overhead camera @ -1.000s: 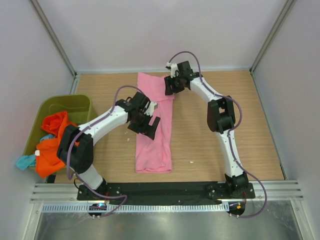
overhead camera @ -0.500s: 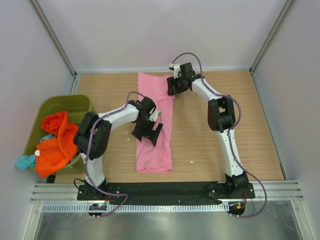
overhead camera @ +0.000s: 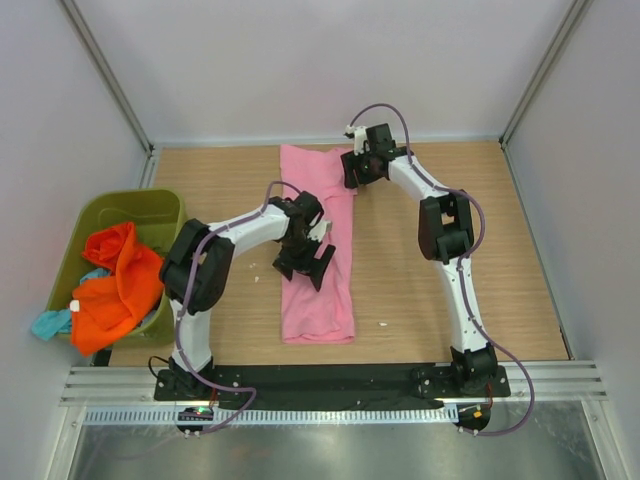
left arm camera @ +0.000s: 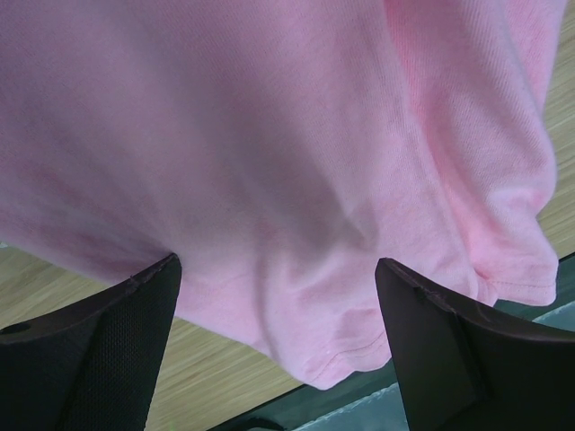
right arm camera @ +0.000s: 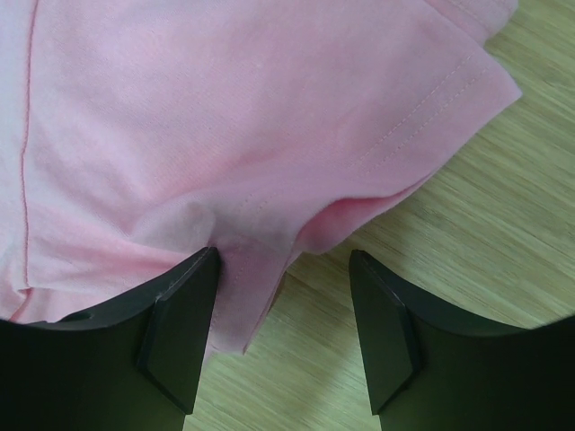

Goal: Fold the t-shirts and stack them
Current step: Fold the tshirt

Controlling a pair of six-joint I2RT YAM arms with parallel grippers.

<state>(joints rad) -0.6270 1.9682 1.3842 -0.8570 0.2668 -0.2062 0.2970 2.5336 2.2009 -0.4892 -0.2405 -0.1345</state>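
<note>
A pink t-shirt (overhead camera: 320,290), folded into a long strip, lies on the wooden table from the back to the front edge. My left gripper (overhead camera: 306,262) is open and low over the strip's left middle. In the left wrist view the open left gripper (left arm camera: 277,265) has pink cloth (left arm camera: 296,162) under and between its fingers, not pinched. My right gripper (overhead camera: 358,176) is open at the shirt's far right edge. In the right wrist view the right gripper (right arm camera: 283,256) straddles a loose hemmed edge of the shirt (right arm camera: 234,135), with the left finger (right arm camera: 180,332) touching the cloth.
A green bin (overhead camera: 160,203) stands at the table's left edge, holding orange garments (overhead camera: 115,285) and a teal one (overhead camera: 48,323) that hangs over its side. The black arm rail (overhead camera: 330,380) runs along the front. A small white speck (overhead camera: 381,323) lies right of the shirt.
My left gripper has moved right and forward onto the shirt's middle. The right gripper has shifted slightly right, and the pink strip has slid a little to the right.
</note>
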